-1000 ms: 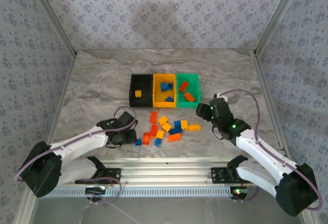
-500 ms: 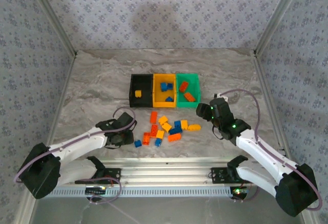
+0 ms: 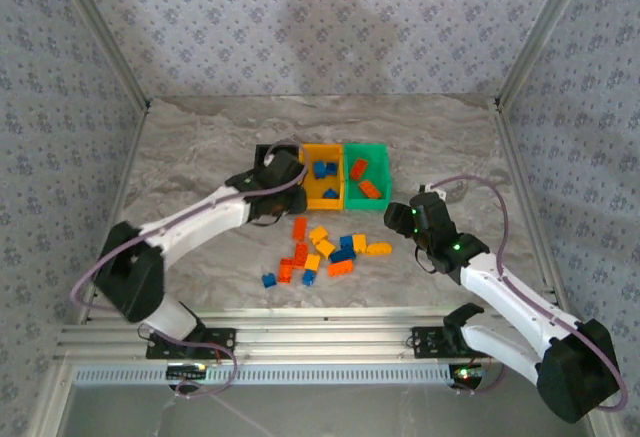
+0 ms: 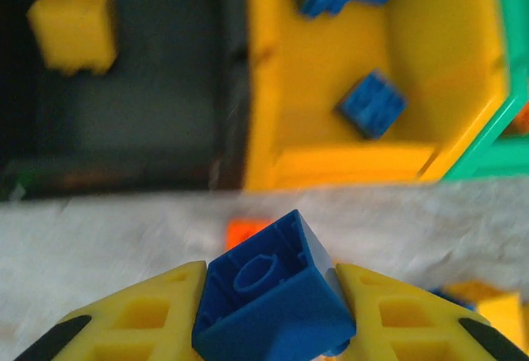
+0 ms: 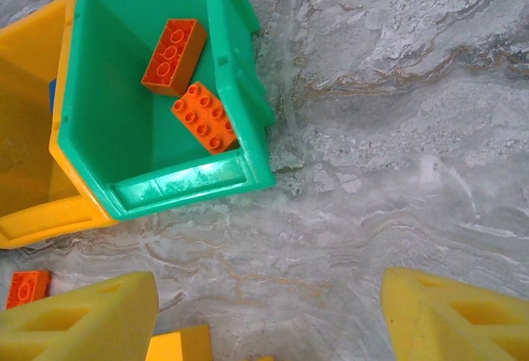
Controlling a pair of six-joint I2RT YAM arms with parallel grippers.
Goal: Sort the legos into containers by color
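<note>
Marbled tabletop (image 3: 200,147) carries, from left, the left tool (image 4: 273,315) clamped on a blue lego (image 4: 269,295) before the black bin (image 4: 157,121) and yellow-orange bin (image 4: 446,55), then the green bin (image 5: 116,97). Loose legos (image 3: 300,228) lie nearer, and the right tool (image 5: 269,311) hangs with jaws apart, empty.

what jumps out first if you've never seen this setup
The blue brick clamped between the left jaws, held just before the black bin and yellow bin. Next, the green bin holding two orange bricks, and the loose scatter of bricks on the marble table in front of the bins.
</note>
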